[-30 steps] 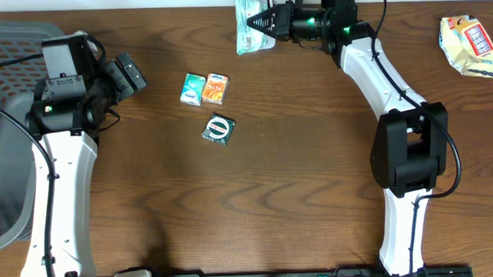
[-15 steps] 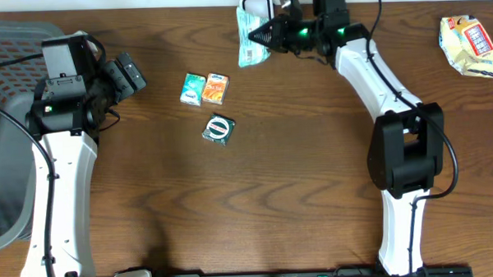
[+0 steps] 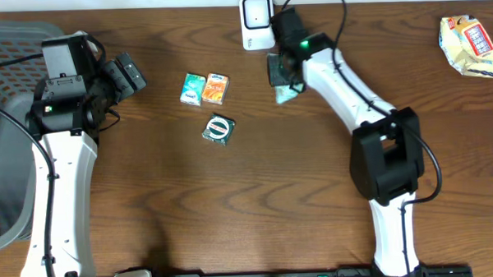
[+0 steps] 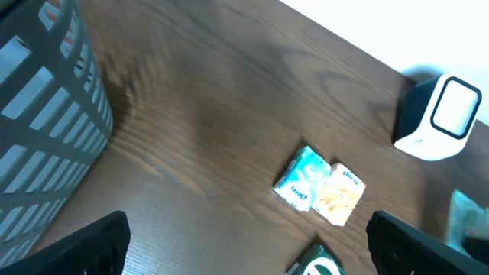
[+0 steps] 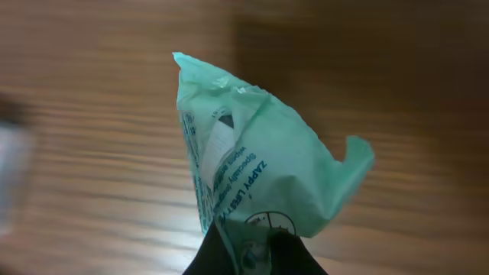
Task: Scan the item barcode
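Near scanner (image 3: pixel 257 21), right fingers (image 5: pixel 294 256) pinch green packet (image 5: pixel 252 168) (print apparently wrist-only), left fingers (image 4: pixel 99 244) wide.

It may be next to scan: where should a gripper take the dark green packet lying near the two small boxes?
Probably grip the dark green packet across two opposite edges, coming straight down from above. It lies flat and slightly askew, so turn the jaws to match; it lies clear of the teal box and orange box, leaving finger room.
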`<action>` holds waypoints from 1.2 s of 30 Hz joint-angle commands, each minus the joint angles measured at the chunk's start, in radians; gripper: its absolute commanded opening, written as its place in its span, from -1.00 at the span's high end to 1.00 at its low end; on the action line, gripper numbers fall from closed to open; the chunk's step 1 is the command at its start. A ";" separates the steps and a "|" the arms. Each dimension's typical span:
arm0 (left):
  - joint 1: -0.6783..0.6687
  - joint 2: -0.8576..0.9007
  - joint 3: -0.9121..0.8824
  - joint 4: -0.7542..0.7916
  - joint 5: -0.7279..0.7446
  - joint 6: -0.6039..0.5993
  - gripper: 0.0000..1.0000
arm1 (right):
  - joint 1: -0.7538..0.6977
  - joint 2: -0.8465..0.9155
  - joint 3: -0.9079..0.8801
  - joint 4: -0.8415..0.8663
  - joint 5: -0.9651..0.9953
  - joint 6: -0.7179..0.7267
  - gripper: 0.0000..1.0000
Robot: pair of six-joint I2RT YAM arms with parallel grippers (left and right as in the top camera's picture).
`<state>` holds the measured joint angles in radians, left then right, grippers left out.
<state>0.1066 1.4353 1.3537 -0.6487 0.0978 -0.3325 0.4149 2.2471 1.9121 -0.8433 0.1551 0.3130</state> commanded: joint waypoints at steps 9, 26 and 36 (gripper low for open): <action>0.002 0.002 0.003 -0.002 -0.013 0.003 -0.96 | 0.066 -0.023 -0.122 -0.109 0.544 -0.064 0.91; 0.002 0.002 0.003 -0.002 -0.013 0.003 -0.95 | 0.156 -0.024 -0.189 -0.075 0.385 -0.064 0.35; 0.002 0.002 0.003 -0.002 -0.013 0.003 -0.96 | 0.199 -0.024 -0.138 -0.107 0.584 -0.094 0.98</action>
<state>0.1066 1.4353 1.3537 -0.6483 0.0978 -0.3325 0.6086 2.2463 1.7550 -0.9363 0.6067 0.2256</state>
